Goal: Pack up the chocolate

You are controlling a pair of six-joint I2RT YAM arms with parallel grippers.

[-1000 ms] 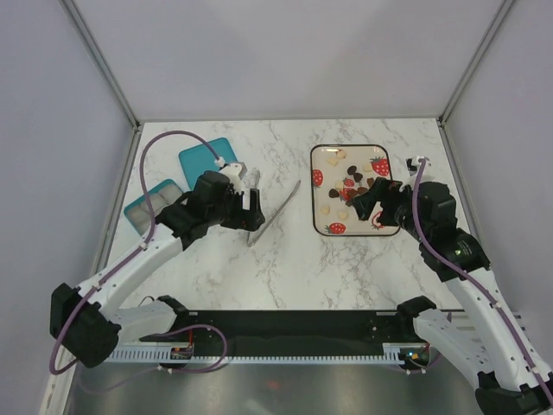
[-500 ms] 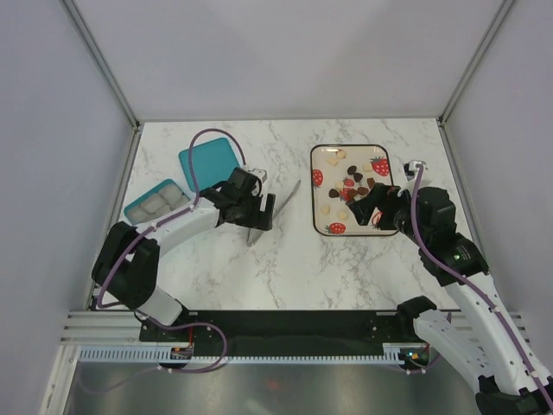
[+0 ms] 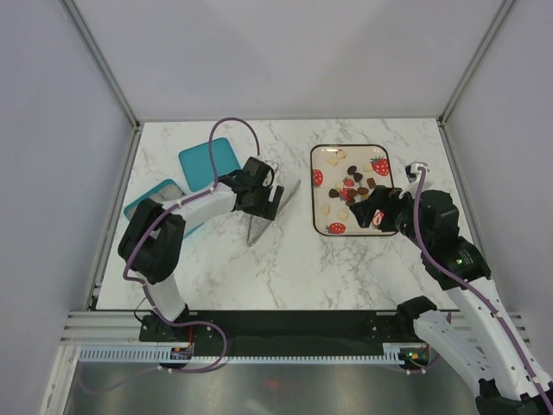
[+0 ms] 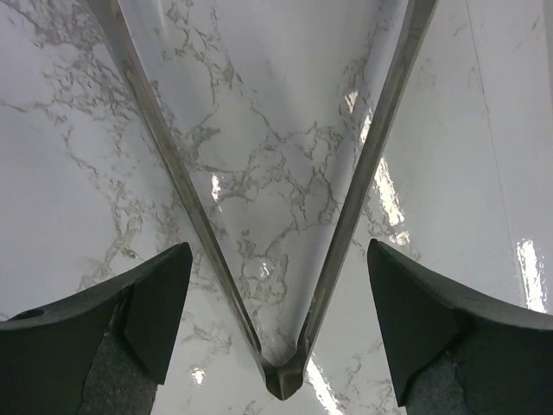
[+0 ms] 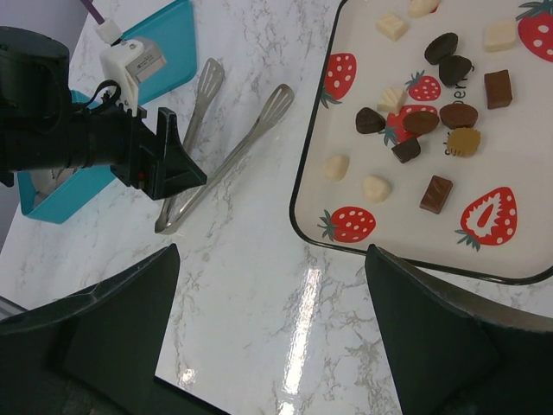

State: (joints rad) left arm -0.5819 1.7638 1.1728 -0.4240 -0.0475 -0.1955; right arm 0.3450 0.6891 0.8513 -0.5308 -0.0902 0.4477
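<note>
Over the tongs [image 4: 282, 378], the left arm [image 3: 207, 201] stretches low — jaws straddling them.

Bright, even overhead light, sharp focus, glare streaks on marble table [image 4: 529, 259].

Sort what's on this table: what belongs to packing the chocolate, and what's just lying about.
Belongs to the job:
- chocolate pieces
- strawberry-print tray holding them
- silver tongs
- teal box

Lying about:
- teal lid, flat on the table beside the box; probably not needed until the end
</note>
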